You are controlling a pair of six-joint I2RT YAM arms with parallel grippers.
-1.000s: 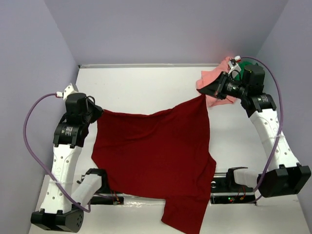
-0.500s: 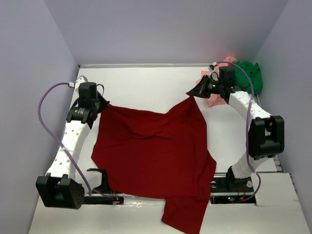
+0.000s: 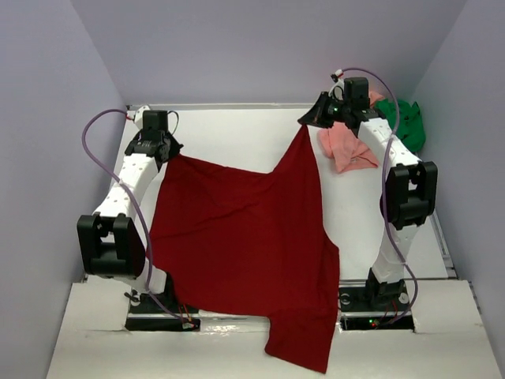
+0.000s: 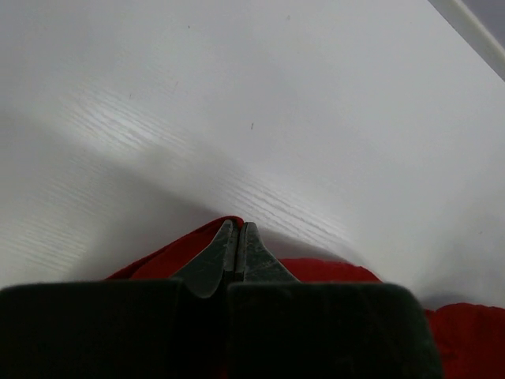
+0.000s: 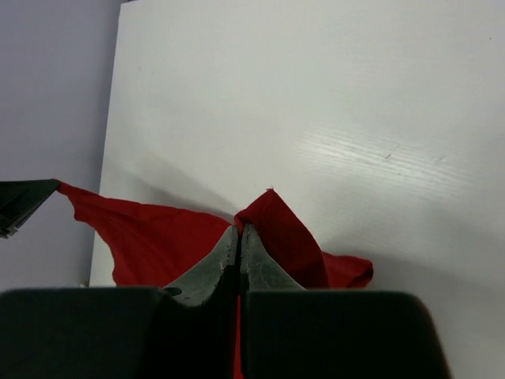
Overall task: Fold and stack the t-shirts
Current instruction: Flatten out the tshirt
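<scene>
The dark red t-shirt (image 3: 245, 237) lies spread across the middle of the table (image 3: 237, 130), held at its two far corners, with its near end trailing over the table's near edge between the arm bases. The left gripper (image 3: 167, 155) has its fingers pressed together on the far left corner; in the left wrist view the tips meet with red cloth showing on both sides of them. The right gripper (image 3: 308, 123) likewise pinches the far right corner, and its wrist view shows a peak of red fabric standing up just past the closed tips. The far hem sags between the two grips, and the right corner sits farther back than the left. The salmon pink t-shirt (image 3: 347, 151) and the green t-shirt (image 3: 406, 126) lie bunched at the far right, just beside the right arm and untouched. I judge the step in hand to be spreading the first shirt flat, with no fold made yet. The next move, in my judgement, calls for evening the two corners, drawing the hem taut, setting it down on the table and only then releasing.
</scene>
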